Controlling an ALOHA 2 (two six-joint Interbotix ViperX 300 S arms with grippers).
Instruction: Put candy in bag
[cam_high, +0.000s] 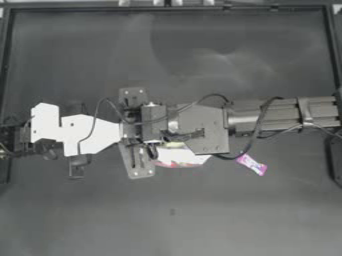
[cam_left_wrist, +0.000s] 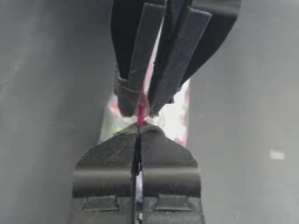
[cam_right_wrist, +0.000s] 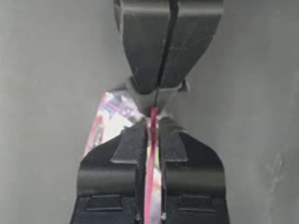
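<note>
1. Top view: the bag is held at table centre between both arms; the candy lies loose just beside it, outside.
2. Left wrist view: left gripper clamped on the pink seal strip; opposed pull risks tearing.
3. Right wrist view: right gripper slightly open around the strip; the bag could slip free.

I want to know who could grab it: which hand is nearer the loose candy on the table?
Right. The right hand is slightly open around the bag at the centre, just beside the candy; the left hand, pinching the same bag, lies a touch farther away.

Lighting even and dim. Overhead glare washes out the left arm's casing. Soft shadows mottle the table. Wrist views blurred throughout, edges soft.
</note>
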